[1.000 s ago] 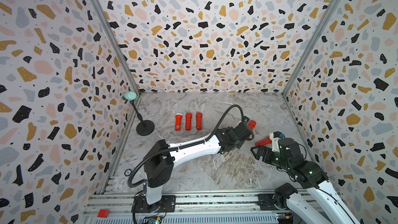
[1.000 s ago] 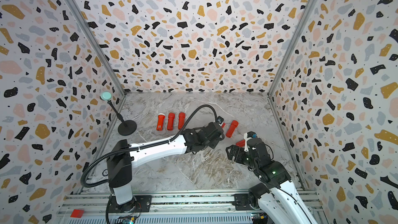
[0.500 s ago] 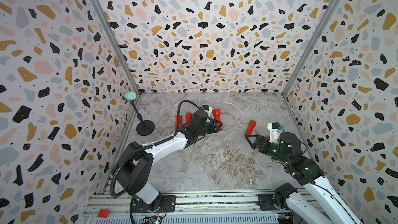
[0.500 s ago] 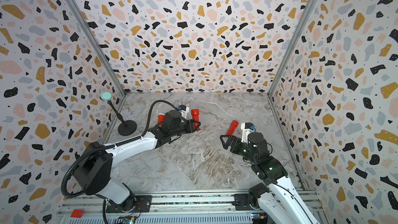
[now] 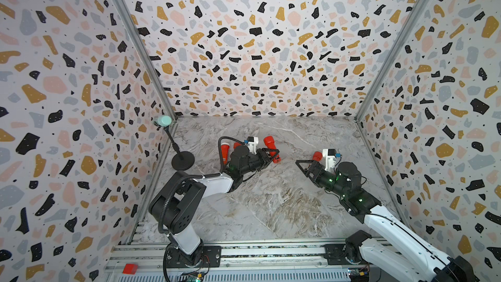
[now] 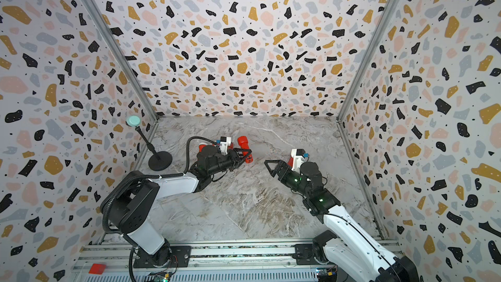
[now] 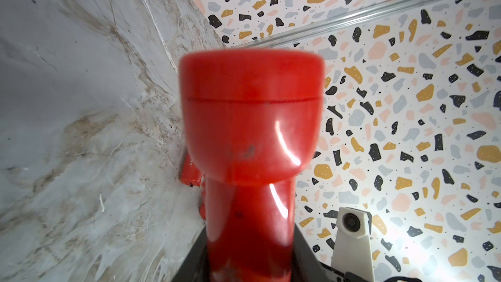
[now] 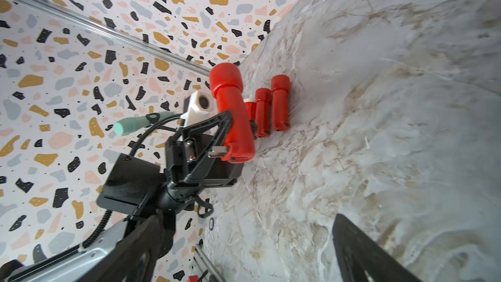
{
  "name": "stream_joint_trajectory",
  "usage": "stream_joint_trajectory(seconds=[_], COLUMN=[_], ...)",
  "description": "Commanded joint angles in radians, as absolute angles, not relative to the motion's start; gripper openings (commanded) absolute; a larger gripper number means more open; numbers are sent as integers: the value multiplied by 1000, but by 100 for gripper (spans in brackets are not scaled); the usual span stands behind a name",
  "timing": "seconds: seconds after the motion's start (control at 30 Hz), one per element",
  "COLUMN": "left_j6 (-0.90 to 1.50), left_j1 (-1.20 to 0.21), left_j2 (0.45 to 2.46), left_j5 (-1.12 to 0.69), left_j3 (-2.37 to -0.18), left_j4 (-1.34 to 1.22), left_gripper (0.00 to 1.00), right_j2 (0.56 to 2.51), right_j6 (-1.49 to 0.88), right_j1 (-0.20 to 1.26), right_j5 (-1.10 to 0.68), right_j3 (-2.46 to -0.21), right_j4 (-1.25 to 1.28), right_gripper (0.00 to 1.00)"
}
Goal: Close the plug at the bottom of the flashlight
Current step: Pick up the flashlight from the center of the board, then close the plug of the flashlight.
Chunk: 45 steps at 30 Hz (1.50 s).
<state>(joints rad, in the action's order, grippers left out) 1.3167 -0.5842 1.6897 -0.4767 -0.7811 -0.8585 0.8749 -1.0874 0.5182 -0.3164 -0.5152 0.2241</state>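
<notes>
Left claw (image 5: 272, 155) has the red flashlight (image 5: 269, 142) pinched tight over the bench (image 5: 271, 212) around 11 o'clock, so we'd bring the wide-open, empty right claw (image 5: 303, 168) in from 3 o'clock and fold its plug (image 8: 217, 151) flat.

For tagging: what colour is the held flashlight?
The flashlight is red, clearest in the left wrist view.

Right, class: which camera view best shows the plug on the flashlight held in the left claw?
The right wrist view: the plug juts sideways from the base of the flashlight, unfolded. The left wrist view shows only the flashlight's head and barrel. In both top views the plug cannot be made out at the left claw.
</notes>
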Motion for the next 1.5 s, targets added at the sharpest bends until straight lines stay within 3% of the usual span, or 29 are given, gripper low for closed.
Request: stream_joint_trajectory(seconds=[0.0, 0.47, 0.93, 1.47], left_j6=[1416, 1573, 1619, 1640], left_j1=[-578, -577, -577, -575], left_j2=[1683, 1749, 1778, 1798], left_j5=[-511, -511, -514, -517], left_j3=[-770, -721, -718, -716], left_j4=[-1059, -1238, -1236, -1246], left_gripper=[0, 0, 0, 0], right_j2=[906, 1087, 1209, 1366], right_j6=[-1127, -1203, -1268, -1325], right_j1=[591, 739, 766, 769], right_j5=[-247, -79, 19, 16], right_j3=[-516, -455, -403, -399], right_j4=[417, 755, 971, 1143], right_gripper=[99, 100, 95, 86])
